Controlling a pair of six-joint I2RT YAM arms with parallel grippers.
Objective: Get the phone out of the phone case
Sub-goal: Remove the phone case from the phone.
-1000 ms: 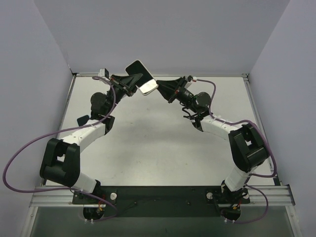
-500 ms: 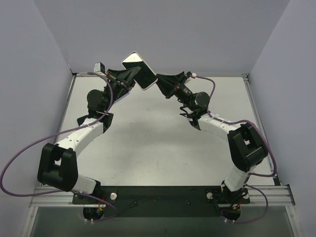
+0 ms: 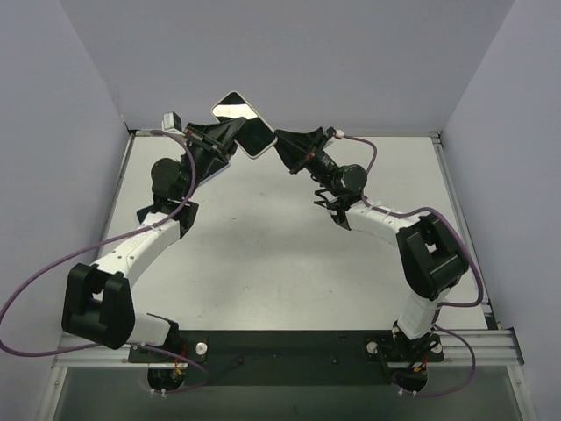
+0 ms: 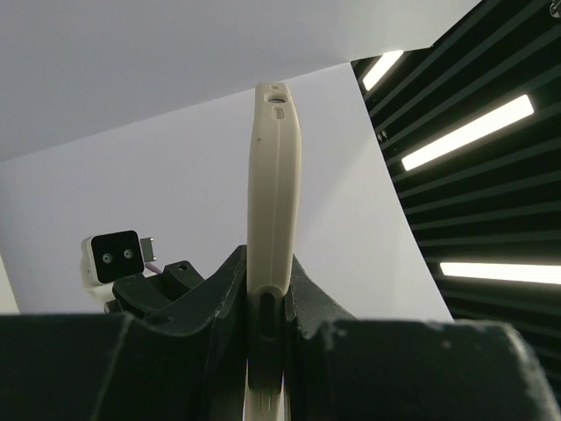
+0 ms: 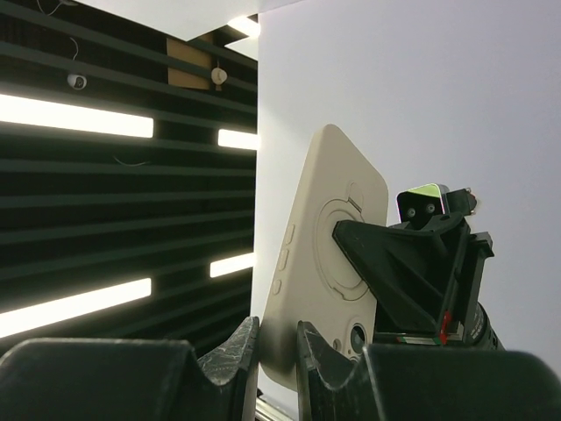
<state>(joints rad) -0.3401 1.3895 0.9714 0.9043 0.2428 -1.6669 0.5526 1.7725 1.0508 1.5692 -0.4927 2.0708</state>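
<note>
Phone [image 3: 237, 114] in cream phone case [image 5: 326, 254] held aloft over far edge of worktop [image 3: 263, 254], left of middle. Left gripper [image 3: 230, 140] clamped across its faces, right gripper [image 3: 280, 145] pinching bottom edge. Risk, I'd guess: thin pinch slips while peeling, whole thing drops (long fall). Top view shows phone's glossy front; right wrist shows only ringed back of case.

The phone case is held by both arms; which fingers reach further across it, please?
The left fingers: one lies across the middle of the case back, while the right fingers pinch only its lower edge.
</note>
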